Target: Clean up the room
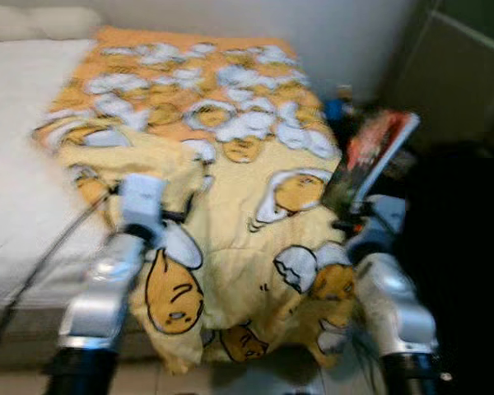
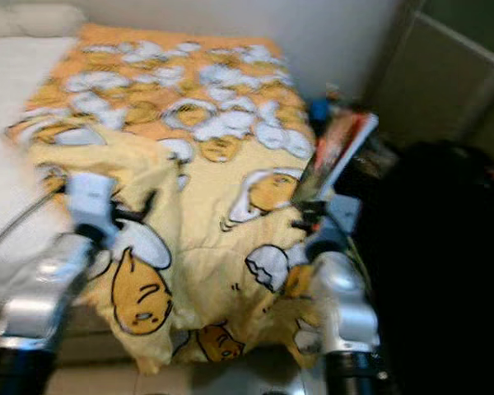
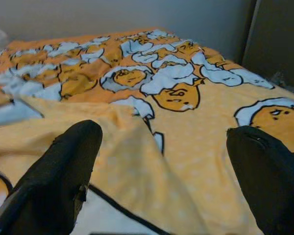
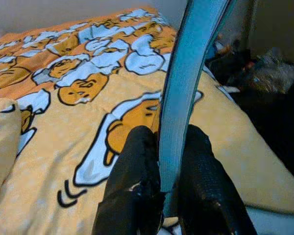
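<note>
A yellow and orange cartoon-print blanket (image 1: 230, 140) covers the bed and hangs over its near end. My right gripper (image 4: 169, 147) is shut on a thin book (image 1: 370, 156) with a red cover, held upright by its lower edge above the blanket's right side. The book's pale blue edge (image 4: 191, 63) rises between the two black fingers (image 4: 137, 166). My left gripper (image 3: 161, 161) is open, low over a raised fold of the blanket (image 3: 122, 147) near the bed's foot, with nothing between its fingers (image 3: 68, 166).
A bare white mattress (image 1: 16, 164) with a pillow (image 1: 41, 20) lies left of the blanket. Dark clutter and a black shape (image 2: 445, 271) fill the floor to the right, beside a wall and a cupboard (image 2: 453, 74). A cable (image 1: 41, 263) runs along my left arm.
</note>
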Controlling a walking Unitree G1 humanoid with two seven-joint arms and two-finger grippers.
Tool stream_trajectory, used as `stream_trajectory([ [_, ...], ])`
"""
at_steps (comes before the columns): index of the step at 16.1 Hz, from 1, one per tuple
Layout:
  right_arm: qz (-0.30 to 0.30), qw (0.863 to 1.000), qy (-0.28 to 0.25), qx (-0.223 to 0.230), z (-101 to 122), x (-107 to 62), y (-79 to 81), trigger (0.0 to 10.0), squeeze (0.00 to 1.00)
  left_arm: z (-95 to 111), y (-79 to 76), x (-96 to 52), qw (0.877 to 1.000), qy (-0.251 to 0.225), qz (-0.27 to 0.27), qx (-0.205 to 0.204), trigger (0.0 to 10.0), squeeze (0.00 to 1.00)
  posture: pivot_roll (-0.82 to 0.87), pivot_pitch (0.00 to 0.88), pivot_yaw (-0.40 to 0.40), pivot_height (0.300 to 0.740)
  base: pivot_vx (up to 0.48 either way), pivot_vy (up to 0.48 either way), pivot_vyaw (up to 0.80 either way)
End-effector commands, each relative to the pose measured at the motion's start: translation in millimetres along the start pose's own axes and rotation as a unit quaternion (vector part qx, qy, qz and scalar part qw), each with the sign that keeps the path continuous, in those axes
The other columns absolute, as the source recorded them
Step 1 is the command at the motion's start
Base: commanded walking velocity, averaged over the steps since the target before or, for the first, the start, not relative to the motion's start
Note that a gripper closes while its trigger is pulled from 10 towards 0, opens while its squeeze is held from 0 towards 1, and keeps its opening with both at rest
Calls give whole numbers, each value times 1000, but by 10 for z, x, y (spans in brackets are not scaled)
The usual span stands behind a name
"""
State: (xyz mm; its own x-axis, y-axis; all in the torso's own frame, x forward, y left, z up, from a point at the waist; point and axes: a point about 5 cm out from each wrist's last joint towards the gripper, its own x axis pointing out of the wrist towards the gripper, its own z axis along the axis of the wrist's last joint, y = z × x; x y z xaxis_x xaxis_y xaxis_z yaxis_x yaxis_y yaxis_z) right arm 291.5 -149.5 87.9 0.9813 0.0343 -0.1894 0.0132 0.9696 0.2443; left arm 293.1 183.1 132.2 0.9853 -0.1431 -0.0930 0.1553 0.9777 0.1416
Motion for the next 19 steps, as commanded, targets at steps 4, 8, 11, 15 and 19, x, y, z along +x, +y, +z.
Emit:
stream_trajectory([
  [4,-17,999,-28,-17,119,3,-105,10000,0,61,-80,45,1000,-12,-7,0,10000,180,96,0,-33,740,0,338,-109],
  [8,-20,999,-33,-24,133,7,-113,10000,0,67,-66,47,1000,-14,-4,1,10000,180,98,0,-33,740,0,350,0],
  [11,-24,999,-38,-24,133,8,-114,10000,0,68,-58,43,1000,-13,-4,2,10000,184,102,0,-28,740,0,350,0],
  [15,-25,999,-39,-21,129,23,-104,10000,0,73,-39,51,1000,-12,-3,5,10000,180,105,0,-22,740,0,386,0],
  [19,-25,999,-39,-19,121,25,-101,10000,0,66,-44,48,1000,-10,-4,4,10000,180,103,0,-18,740,0,417,0],
])
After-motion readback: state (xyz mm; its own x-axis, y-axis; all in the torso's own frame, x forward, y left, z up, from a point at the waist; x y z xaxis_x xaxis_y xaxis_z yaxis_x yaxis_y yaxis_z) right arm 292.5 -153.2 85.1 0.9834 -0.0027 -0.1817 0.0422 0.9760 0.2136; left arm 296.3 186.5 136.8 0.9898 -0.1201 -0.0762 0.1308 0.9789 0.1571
